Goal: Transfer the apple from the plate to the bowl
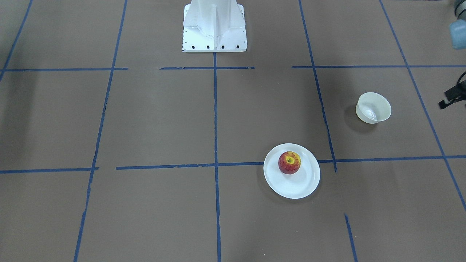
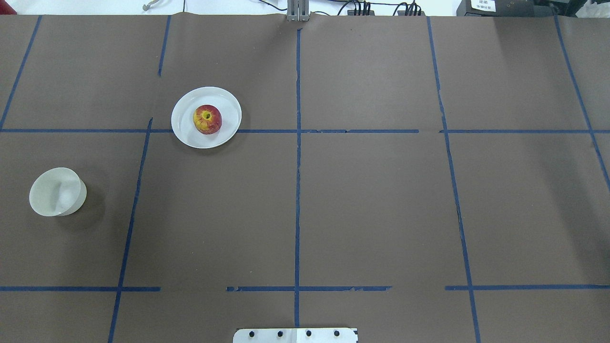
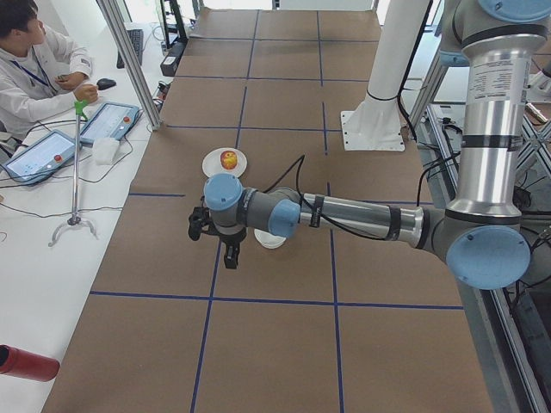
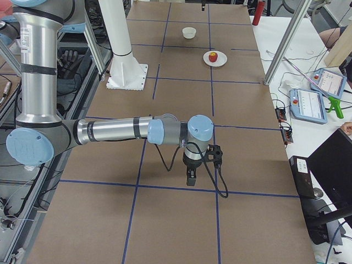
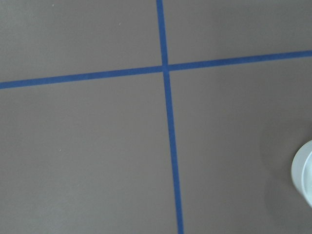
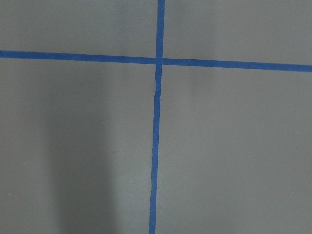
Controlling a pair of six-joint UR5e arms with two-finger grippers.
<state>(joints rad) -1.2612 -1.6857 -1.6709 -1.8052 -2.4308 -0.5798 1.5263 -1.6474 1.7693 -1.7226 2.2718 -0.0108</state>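
Both arms reach level over the table [image 2: 381,214]; both grippers are wide open.

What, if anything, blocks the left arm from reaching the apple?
Probably nothing, so yes. The apple sits uncovered on the plate, on the robot's left side. The left gripper hangs raised near the bowl, and nothing stands between bowl and plate.

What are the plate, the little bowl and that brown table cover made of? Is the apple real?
The plate: smooth glossy white, so ceramic or hard plastic. The bowl: cream, faintly translucent wall, likely thin plastic. The table cover: matte brown paper, by its seams; the lines look like blue tape. The apple: shiny red-yellow skin; real or fake, I cannot tell.
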